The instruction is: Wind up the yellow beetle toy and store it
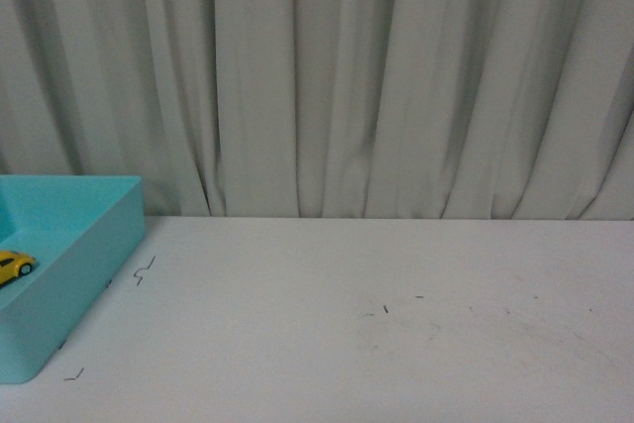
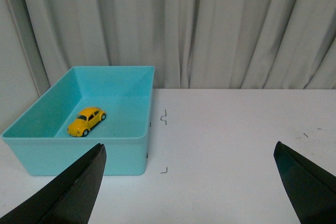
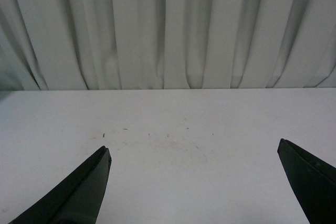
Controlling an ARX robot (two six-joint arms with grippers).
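The yellow beetle toy (image 2: 86, 121) rests on its wheels on the floor of a turquoise bin (image 2: 126, 153); the front view shows the toy (image 1: 14, 265) at the far left inside that bin (image 1: 84, 269). My left gripper (image 2: 189, 153) is open, holding nothing, set back from the bin over the white table. My right gripper (image 3: 193, 149) is open too, with only bare table between its dark fingers (image 3: 86, 192). Neither arm shows in the front view.
The white table (image 1: 396, 324) carries small black corner marks (image 2: 164, 117) beside the bin and faint scuffs (image 3: 157, 140) in the middle. A pale grey curtain (image 1: 376, 76) hangs along the table's far edge.
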